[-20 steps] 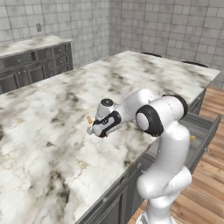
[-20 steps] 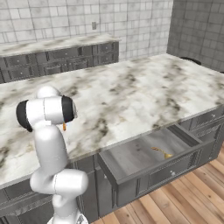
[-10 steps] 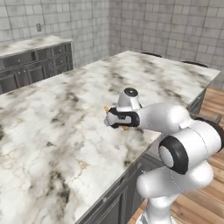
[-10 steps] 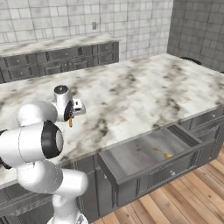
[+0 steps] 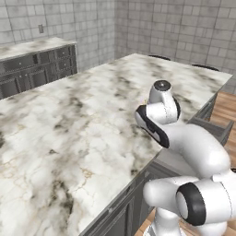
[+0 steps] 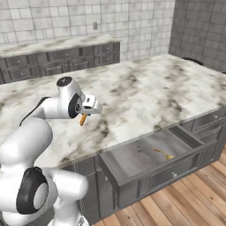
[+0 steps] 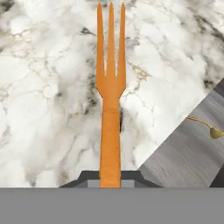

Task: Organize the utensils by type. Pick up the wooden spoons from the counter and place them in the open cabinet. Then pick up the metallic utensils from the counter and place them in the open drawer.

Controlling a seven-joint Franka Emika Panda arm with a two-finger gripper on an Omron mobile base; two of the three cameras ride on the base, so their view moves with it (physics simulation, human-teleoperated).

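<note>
hand view: my claw (image 7: 110, 181) is clamped on the handle of an orange fork (image 7: 110, 109), its three tines pointing away over the marbled surface (image 7: 48, 109). at the right edge lies the open drawer (image 7: 188, 153), with a small golden utensil (image 7: 205, 127) on its grey floor. right base view: the claw (image 6: 90, 108) hangs above the surface (image 6: 145, 97) near its front edge, the fork (image 6: 82, 119) slanting down from it; the drawer (image 6: 145, 159) stands pulled out below, to the right.
</note>
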